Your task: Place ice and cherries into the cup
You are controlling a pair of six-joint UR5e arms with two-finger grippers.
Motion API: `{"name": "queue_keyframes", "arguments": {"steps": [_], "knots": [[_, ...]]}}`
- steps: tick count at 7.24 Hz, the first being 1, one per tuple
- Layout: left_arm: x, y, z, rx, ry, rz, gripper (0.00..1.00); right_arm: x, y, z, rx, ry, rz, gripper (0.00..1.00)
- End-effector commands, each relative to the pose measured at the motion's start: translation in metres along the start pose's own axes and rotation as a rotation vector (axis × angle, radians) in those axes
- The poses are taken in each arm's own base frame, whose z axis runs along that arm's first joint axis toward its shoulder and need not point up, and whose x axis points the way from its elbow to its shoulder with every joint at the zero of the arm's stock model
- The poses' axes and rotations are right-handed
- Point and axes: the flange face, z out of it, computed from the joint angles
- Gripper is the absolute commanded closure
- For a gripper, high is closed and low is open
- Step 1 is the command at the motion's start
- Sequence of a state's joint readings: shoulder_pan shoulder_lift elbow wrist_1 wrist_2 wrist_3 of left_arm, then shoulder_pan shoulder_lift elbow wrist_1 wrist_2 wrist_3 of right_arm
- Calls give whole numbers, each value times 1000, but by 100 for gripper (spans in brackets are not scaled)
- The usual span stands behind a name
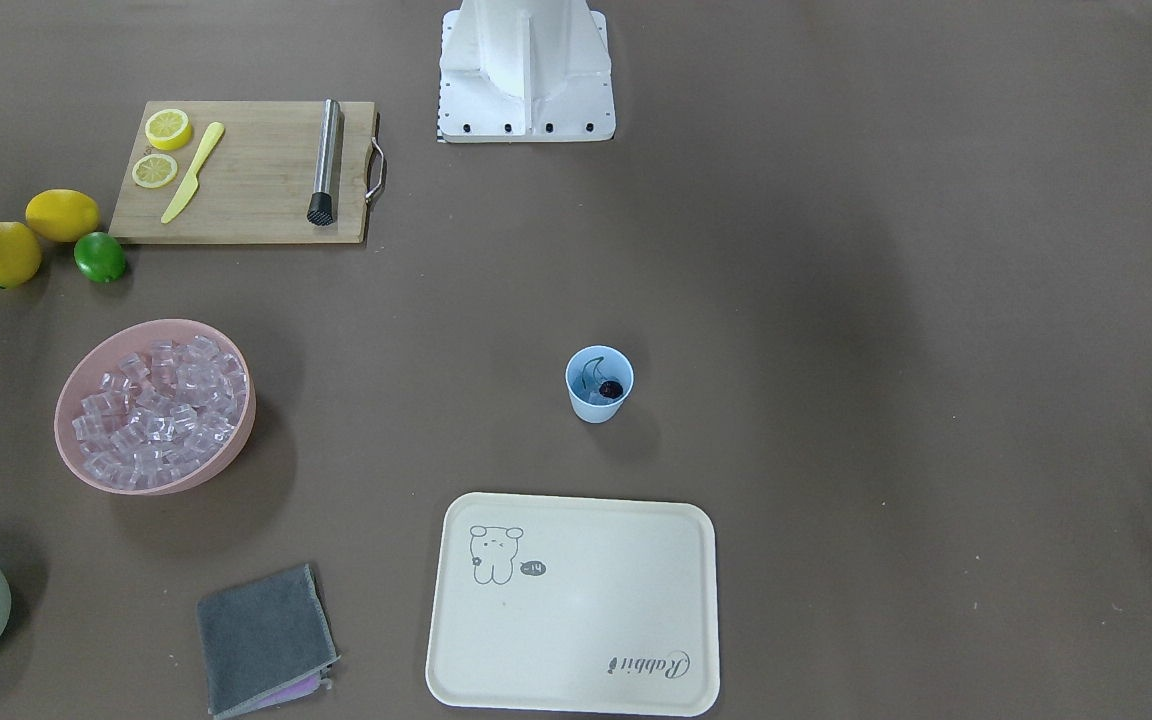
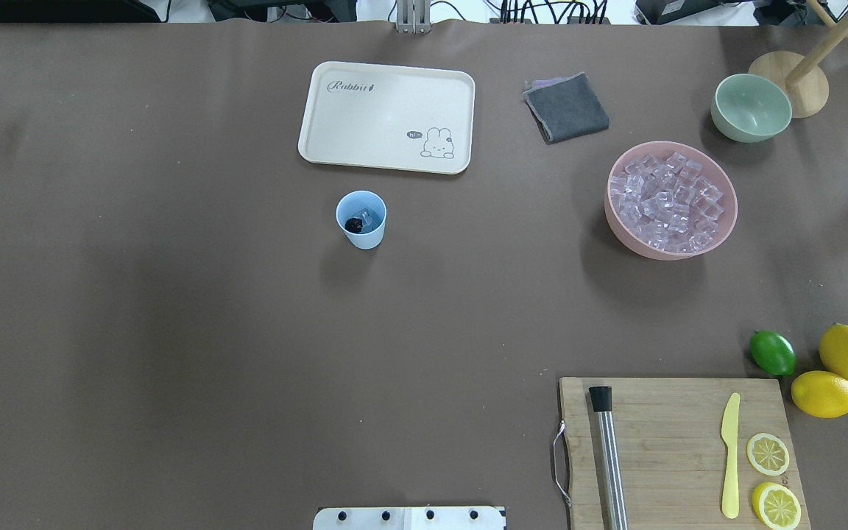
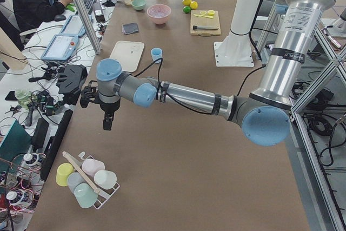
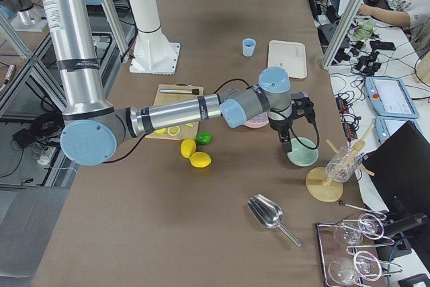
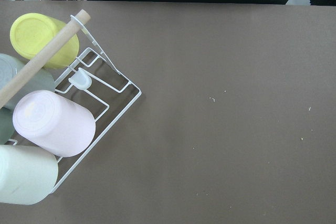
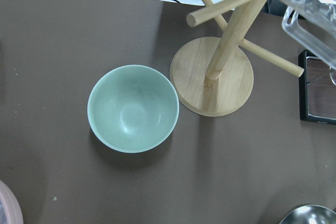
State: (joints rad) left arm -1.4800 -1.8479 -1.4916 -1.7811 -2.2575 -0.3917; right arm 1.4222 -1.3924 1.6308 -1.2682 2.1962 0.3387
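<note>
The small, tapered, light-blue plastic cup [image 2: 361, 219] stands upright on the brown table, slightly left of the middle, with its mouth open straight upward. The cream rectangular tray [image 2: 387, 116] lies just beyond it on the far side. Inside the cup lie 1 dark red-purple cherry [image 1: 611, 389], its thin curved stem leaning on the inner wall, and at least 1 clear cube beside it. The other clear glassy ice cubes [image 2: 665, 200] fill the wide pink bowl [image 2: 659, 252], well apart to the cup's right.

Neither claw is over the cup. The left gripper [image 3: 108, 118] hangs fingers-down at the table's far left end, near some pastel cups [image 5: 52, 124] lying in a wire rack. The right gripper [image 4: 287, 144] hangs at the right end by the pale green bowl [image 6: 133, 108] and the round-based wooden stand [image 6: 212, 77]. Both claws show only in the side views and the wrist cameras catch no fingers. I cannot tell how far either is open, but neither carries anything.

With fruit and ice both in the cup, the task looks done or nearly so. If more ice is wanted, the right arm is the nearer one. The pink bowl lies between its claw and the cup, so the carry would run leftward and end in a drop from directly above.
</note>
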Motion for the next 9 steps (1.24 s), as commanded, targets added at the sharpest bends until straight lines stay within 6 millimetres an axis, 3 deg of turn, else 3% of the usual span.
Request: {"name": "queue_keyframes", "arguments": {"steps": [1,9], "knots": [[-3,-4,-3,8,-3,-14,2,-6,-8,-4,13,0,-9,0],[-41,7,-10,7,-24,-79,3,-17,-10,-12,19,-27,-25,0]]}}
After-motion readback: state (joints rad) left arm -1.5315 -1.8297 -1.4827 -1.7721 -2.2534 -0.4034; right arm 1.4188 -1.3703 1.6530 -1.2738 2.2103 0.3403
